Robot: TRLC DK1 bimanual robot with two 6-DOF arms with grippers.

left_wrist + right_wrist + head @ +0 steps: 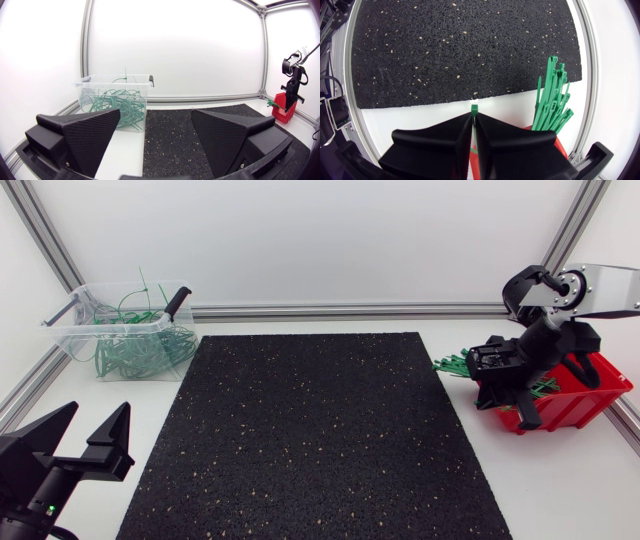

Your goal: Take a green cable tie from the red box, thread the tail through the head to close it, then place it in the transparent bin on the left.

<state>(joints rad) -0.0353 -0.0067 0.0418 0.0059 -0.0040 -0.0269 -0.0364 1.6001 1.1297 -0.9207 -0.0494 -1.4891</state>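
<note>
Right wrist view: right gripper [473,117] has its fingers pressed together w/ one green cable tie [474,108] pinched between them. A short green end pokes out past the tips, and a strip of it shows lower in the slit. I'd guess the hold is that near the end so the rest hangs free for threading, but which end it is, head or tail, can't tell.

Just beside the fingers, spare ties [552,95] fan out over the rim of the red box [560,150], stock for later picks.

Head view: right gripper [524,412] sits over the red box [600,375] at the desk's [560,480] right side, tilted down into it. That fits the pick step, approx. the start of the task.

Left gripper [95,428] is at the near left corner, fingers spread wide, nothing in them. Probably parked there to take the other end of the tie over the black mat [310,440].

Transparent bin [100,326] is at the far left, w/ looped ties [140,350] inside. It's well apart from the held tie, so a long carry across is left.

Left wrist view: left gripper [155,125] faces the bin [112,78], w/ nothing between its fingers.
</note>
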